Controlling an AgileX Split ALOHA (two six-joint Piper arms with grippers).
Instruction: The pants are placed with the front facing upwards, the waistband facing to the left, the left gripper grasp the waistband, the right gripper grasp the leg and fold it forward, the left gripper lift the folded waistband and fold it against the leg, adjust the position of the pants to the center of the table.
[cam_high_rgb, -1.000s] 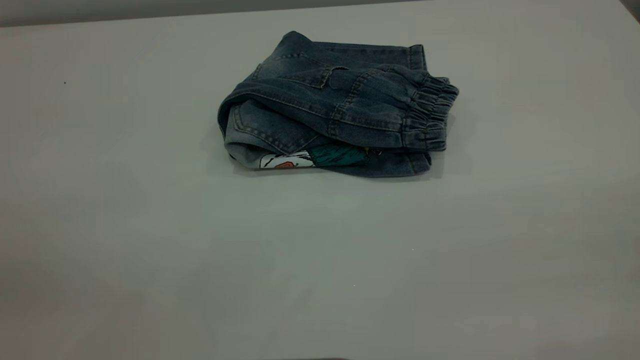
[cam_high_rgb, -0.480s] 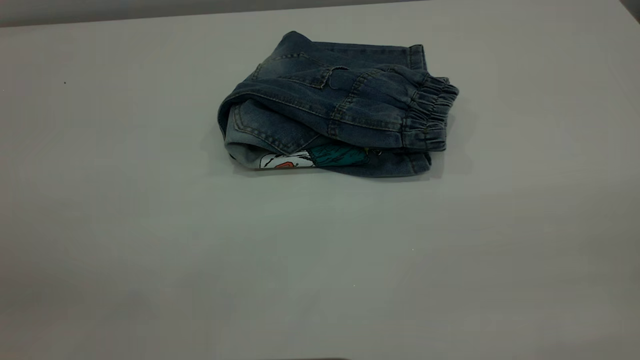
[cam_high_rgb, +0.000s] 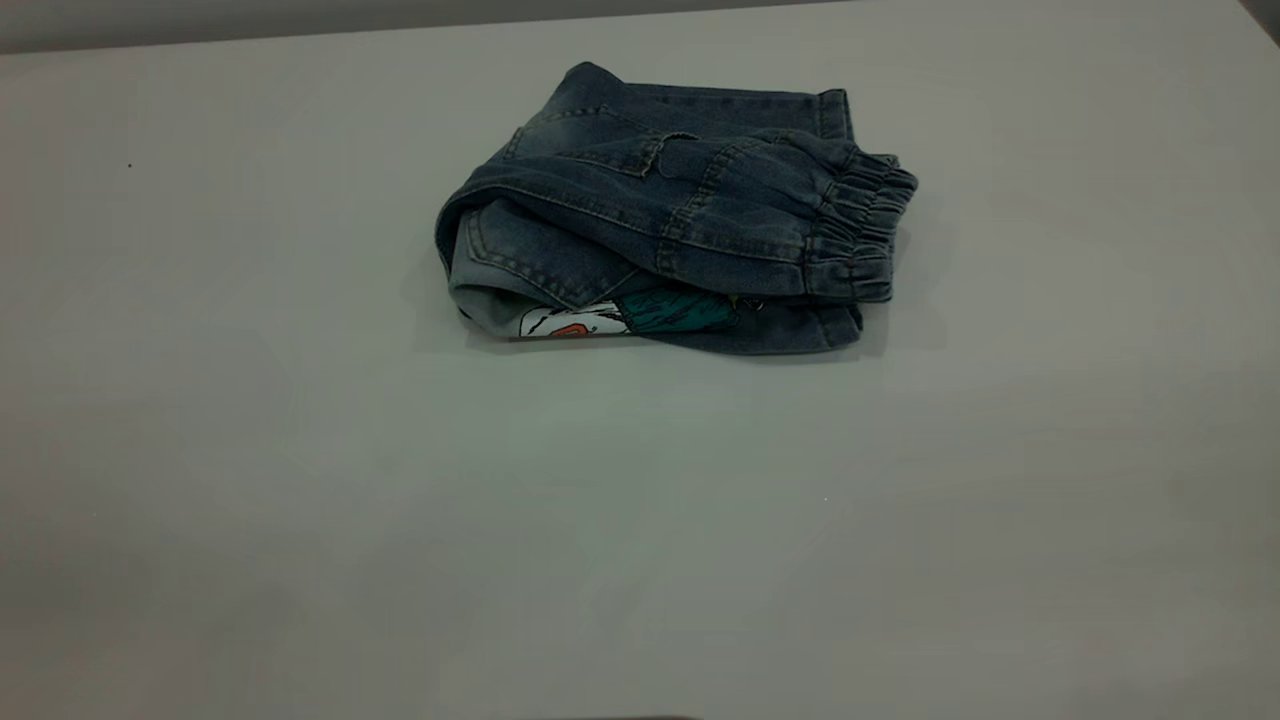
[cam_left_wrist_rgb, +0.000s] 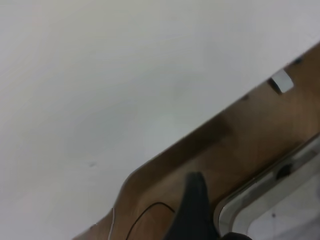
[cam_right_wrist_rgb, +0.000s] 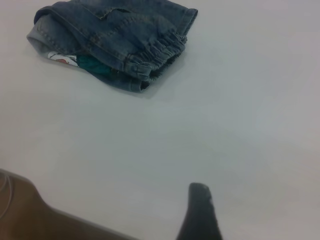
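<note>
The pants (cam_high_rgb: 670, 215) lie folded in a thick bundle on the bench (cam_high_rgb: 300, 500), toward its far side and a little right of the middle in the exterior view, well apart from both arms. They look like soft denim: limp, fairly heavy for cloth, rough enough not to slip, and not fragile, though the stacked layers may slide apart if lifted by one layer only. The best hold, I judge, is through all layers at the rounded fold on the left or at the gathered elastic edge (cam_high_rgb: 862, 235) on the right.

The bundle's long axis runs left to right, with the fold to the left and the elastic edge to the right; a printed patch (cam_high_rgb: 630, 316) peeks out along the near edge.

One dark finger of the left claw (cam_left_wrist_rgb: 192, 210) shows over the bench's edge, and one of the right claw (cam_right_wrist_rgb: 200, 212) over the bench well away from the pants; whether either is spread, I cannot tell.
</note>
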